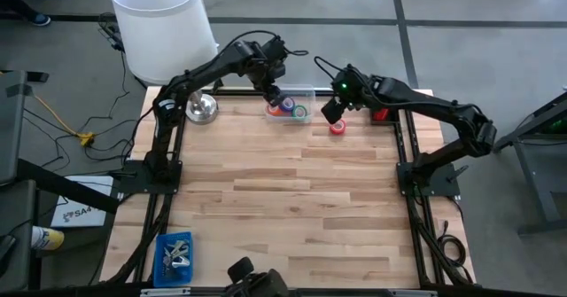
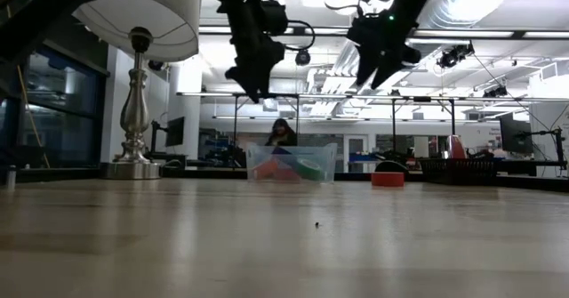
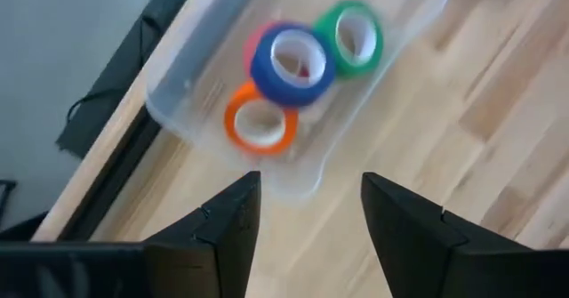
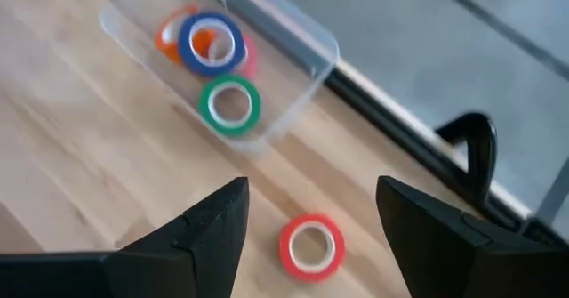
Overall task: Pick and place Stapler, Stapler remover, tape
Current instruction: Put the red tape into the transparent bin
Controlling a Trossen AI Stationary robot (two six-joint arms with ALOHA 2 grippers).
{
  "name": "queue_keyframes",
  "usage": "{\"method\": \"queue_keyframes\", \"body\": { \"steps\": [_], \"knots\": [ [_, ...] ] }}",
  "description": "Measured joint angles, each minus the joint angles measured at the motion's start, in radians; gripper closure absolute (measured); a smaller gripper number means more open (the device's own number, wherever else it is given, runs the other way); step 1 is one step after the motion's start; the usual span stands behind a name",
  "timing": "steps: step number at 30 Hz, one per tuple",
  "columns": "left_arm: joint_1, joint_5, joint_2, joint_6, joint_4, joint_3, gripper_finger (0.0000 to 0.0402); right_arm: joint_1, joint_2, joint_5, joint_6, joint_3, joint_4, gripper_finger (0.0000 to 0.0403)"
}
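Note:
A clear plastic box (image 1: 293, 107) (image 3: 191, 84) stands at the table's far edge. In it lie a blue (image 3: 292, 58), a green (image 3: 356, 36) and an orange tape roll (image 3: 260, 124), the blue one resting on a pink roll. My left gripper (image 1: 276, 96) (image 3: 311, 187) hangs open and empty above the box's left end. A red tape roll (image 1: 337, 128) (image 4: 311, 245) lies flat on the wood right of the box. My right gripper (image 1: 332, 113) (image 4: 311, 191) hovers open above it. A red piece (image 1: 381, 113), perhaps the stapler, shows partly under my right arm.
A lamp with a white shade (image 1: 164, 22) and a silvery base (image 1: 202, 108) stands at the far left corner. A blue tray (image 1: 173, 257) with small silvery pieces sits at the near left. The bare wooden top (image 1: 292, 199) spreads between them.

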Motion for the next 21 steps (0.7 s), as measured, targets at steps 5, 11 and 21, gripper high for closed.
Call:
{"method": "queue_keyframes", "body": {
  "steps": [5, 11, 21],
  "knots": [
    [0.000, -0.012, -0.006, 0.060, -0.086, 0.000, 0.0220, 0.000, -0.017, -0.037, 0.015, 0.000, -0.092, 0.0164],
    [0.000, -0.009, -0.028, 0.117, -0.135, 0.000, 0.0224, 0.028, -0.028, -0.026, 0.026, -0.001, -0.164, 0.0164],
    [0.000, -0.001, -0.124, 0.168, -0.154, -0.001, 0.0225, 0.070, -0.027, -0.113, 0.068, -0.218, 0.043, 0.0164]
  ]
}}
